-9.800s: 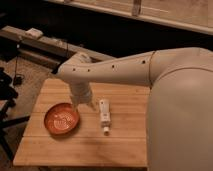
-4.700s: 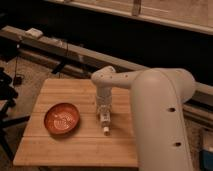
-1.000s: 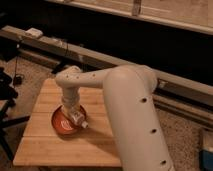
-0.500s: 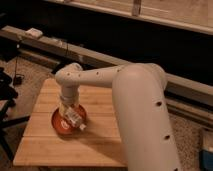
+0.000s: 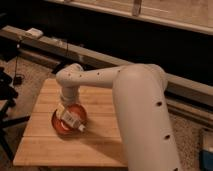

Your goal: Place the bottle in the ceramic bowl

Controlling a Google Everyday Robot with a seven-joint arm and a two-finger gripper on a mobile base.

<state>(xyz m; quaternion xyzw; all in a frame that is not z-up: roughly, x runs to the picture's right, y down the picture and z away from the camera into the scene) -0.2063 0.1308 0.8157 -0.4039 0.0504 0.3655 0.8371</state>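
Bottle [image 5: 71, 118] lies over the bowl [image 5: 60, 125] now, and this is the main thing I look at. Its long axis runs on a slant, from upper left down to lower right, with the narrow cap end pointing to the lower right, out over the bowl's right rim. The upper left end sits just under my claw [image 5: 64, 109], so the bottle goes away from the claw toward the near right side of the table [image 5: 100, 145].

My claw is low above the bowl, at the end of my arm that bends down from the right. My claw stands wide open and does not grip the bottle, but if it touches it, I cannot tell; my wrist covers this part.

The bowl stands on the left half of the table, about midway between the front and back edges. The bottle looks about as long as the bowl is wide, so I judge it cannot lie flat on the bottom; it will rest slanted, with one end on the rim or a little over it.

I judge the task is nearly done. What counts for the next move is that the cap end hangs toward the right rim: if I lift straight up, the bottle should settle inside, but a sideways pull could roll it out over this rim.
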